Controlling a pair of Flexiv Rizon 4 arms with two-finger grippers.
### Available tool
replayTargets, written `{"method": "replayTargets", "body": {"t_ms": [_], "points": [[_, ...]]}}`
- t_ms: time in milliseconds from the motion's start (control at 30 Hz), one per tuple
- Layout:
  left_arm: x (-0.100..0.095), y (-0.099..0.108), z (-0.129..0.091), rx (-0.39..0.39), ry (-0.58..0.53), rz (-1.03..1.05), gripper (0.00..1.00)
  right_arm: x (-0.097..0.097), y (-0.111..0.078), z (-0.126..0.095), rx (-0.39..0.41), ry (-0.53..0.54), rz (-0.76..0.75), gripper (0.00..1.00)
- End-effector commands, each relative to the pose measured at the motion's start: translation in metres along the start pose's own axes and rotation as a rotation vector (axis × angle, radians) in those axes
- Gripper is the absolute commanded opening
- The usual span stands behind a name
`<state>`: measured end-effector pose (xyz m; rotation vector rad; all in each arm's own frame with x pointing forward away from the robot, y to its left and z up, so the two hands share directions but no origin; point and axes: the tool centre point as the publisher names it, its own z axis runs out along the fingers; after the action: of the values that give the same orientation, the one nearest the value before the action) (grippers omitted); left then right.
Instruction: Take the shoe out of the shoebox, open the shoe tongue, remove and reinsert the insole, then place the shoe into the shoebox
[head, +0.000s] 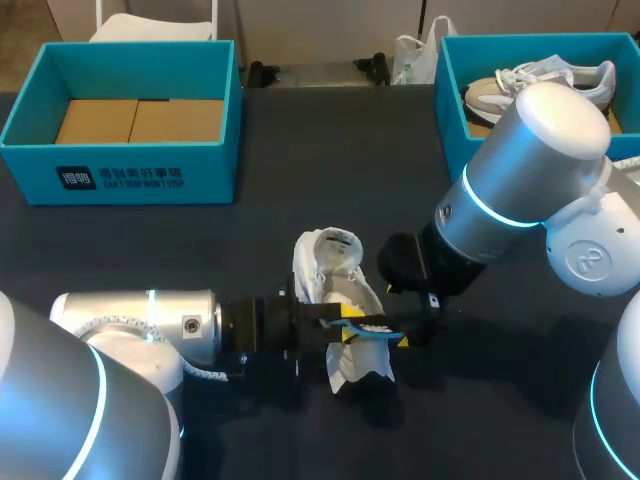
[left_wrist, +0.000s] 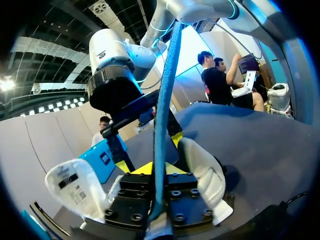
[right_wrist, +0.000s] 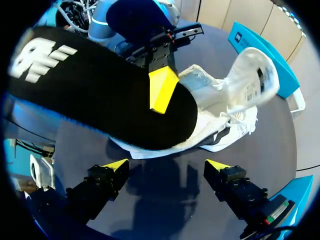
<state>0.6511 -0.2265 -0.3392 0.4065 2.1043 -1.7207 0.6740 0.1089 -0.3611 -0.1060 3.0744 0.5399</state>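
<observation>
Our left fingers (right_wrist: 161, 92) grip the flat black insole (right_wrist: 100, 95) just above the white lace-up sneaker (head: 340, 295), which lies on the dark surface (head: 300, 140). Our right fingers (right_wrist: 116, 165) are spread wide beside it.

Even overhead light on the dark table (head: 120, 250); glare streaks the silver right arm (head: 540, 130); soft shadow under the black foam insole (right_wrist: 100, 95).

My left arm (head: 140, 325) lies low across the near side and reaches right, with the left gripper (left_wrist: 159, 169) pinched on the insole (right_wrist: 100, 90). My right arm (head: 520, 190) slopes down from the far right. The right gripper (right_wrist: 167, 170) has its fingers spread wide.
</observation>
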Motion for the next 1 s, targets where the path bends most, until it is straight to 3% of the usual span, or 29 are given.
{"method": "replayTargets", "body": {"t_ms": [33, 533, 600, 700, 1000], "points": [[-0.001, -0.005, -0.005, 0.002, 0.005, 0.002, 0.29, 0.001, 0.001, 0.001, 0.002, -0.003, 0.0, 1.0], [0.004, -0.035, -0.002, 0.025, 0.012, 0.062, 0.28, 0.001, 0.001, 0.001, 0.002, -0.003, 0.0, 1.0], [0.005, -0.037, -0.001, 0.024, 0.004, 0.084, 0.24, 0.001, 0.001, 0.001, 0.002, -0.003, 0.0, 1.0], [0.007, -0.038, 0.002, 0.022, -0.009, 0.131, 0.0, 0.001, 0.001, 0.001, 0.002, -0.003, 0.0, 1.0], [0.001, -0.021, 0.008, 0.006, -0.028, 0.211, 0.0, 0.001, 0.001, 0.001, 0.002, -0.003, 0.0, 1.0]]}}
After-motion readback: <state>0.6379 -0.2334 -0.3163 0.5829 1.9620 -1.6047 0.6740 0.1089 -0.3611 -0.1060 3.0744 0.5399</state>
